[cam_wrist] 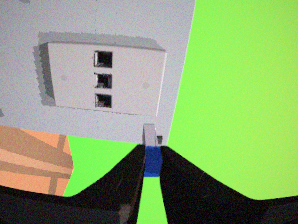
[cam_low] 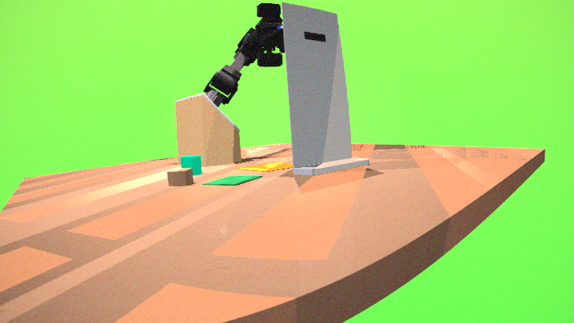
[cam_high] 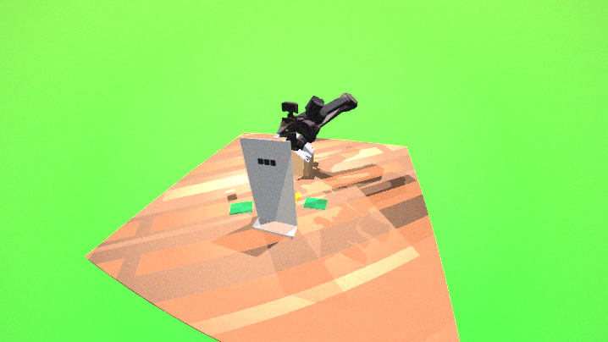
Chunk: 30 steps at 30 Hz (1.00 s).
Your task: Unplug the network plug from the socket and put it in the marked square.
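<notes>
The blue plug (cam_wrist: 153, 165) with a grey front end is held between the fingertips of my gripper (cam_wrist: 151, 152), which is shut on it. A bit of the plug's blue (cam_low: 279, 27) also shows beside the panel's edge in the exterior view. The plug is out of the socket plate (cam_wrist: 75, 90), below and in front of it; its three openings look empty. The grey panel (cam_high: 272, 191) (cam_low: 312, 100) (cam_wrist: 177, 25) stands upright. A yellow-orange square (cam_high: 297, 197) (cam_low: 266, 166) and green squares (cam_high: 240, 207) (cam_high: 315, 203) lie on the table; which is the marked one I cannot tell.
The panel's foot (cam_high: 276, 228) (cam_low: 340, 165) rests on the table. A brown block (cam_low: 180, 177) and a teal block (cam_low: 190, 165) stand beside the green patch in the exterior view. A tan slanted box (cam_low: 190, 128) stands behind them, below the arm (cam_low: 222, 86).
</notes>
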{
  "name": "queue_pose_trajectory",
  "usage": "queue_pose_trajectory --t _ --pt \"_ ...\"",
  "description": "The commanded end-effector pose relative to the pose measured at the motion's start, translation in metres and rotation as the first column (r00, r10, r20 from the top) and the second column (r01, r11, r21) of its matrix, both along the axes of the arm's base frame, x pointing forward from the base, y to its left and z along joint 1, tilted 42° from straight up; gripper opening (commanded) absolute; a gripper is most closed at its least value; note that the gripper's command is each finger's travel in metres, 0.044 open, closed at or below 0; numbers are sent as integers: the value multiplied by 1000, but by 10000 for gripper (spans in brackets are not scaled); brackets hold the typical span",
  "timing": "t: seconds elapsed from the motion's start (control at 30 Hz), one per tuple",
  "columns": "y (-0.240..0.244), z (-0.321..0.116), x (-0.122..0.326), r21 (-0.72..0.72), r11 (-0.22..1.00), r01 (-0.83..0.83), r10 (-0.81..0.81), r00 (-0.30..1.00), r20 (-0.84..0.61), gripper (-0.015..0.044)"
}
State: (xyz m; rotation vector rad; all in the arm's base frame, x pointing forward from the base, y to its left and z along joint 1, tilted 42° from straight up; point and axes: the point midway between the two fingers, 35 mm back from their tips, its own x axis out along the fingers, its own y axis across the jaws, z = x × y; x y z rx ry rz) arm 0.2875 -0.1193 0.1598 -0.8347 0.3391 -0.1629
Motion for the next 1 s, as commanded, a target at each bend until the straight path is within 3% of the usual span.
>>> queue_pose_trajectory --t 0.0,0.97 --pt "6 -15 5 6 999 -50 51 997 -51 0" --pt "61 -109 13 122 912 -392 411 863 -293 0"
